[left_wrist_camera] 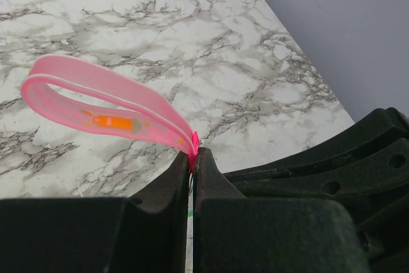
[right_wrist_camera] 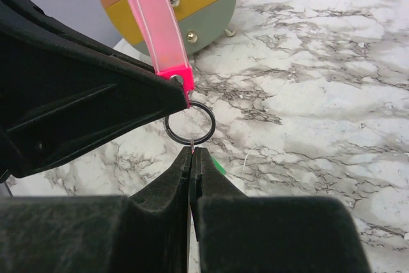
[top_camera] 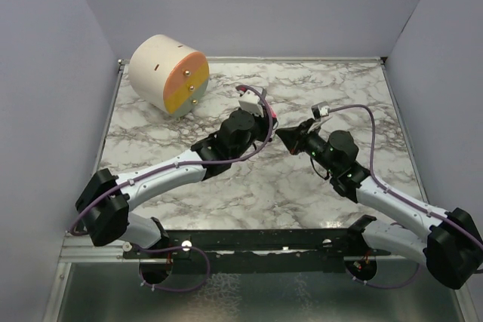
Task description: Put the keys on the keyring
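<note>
My left gripper [left_wrist_camera: 194,153] is shut on the end of a translucent pink strap loop [left_wrist_camera: 96,103] and holds it above the table. In the right wrist view the strap [right_wrist_camera: 156,23] ends in a clasp from which a black keyring [right_wrist_camera: 190,123] hangs. My right gripper [right_wrist_camera: 192,151] is shut on a very thin piece seen edge on; its pink-red tip touches the ring's lower rim. A bit of bright green shows just right of my right fingers. In the top view both grippers [top_camera: 270,122] [top_camera: 282,134] meet tip to tip at mid-table.
A big cream cylinder with an orange and yellow face [top_camera: 170,73] lies at the back left; it also shows behind the strap in the right wrist view [right_wrist_camera: 192,4]. Grey walls enclose the marble table [top_camera: 317,194] on three sides.
</note>
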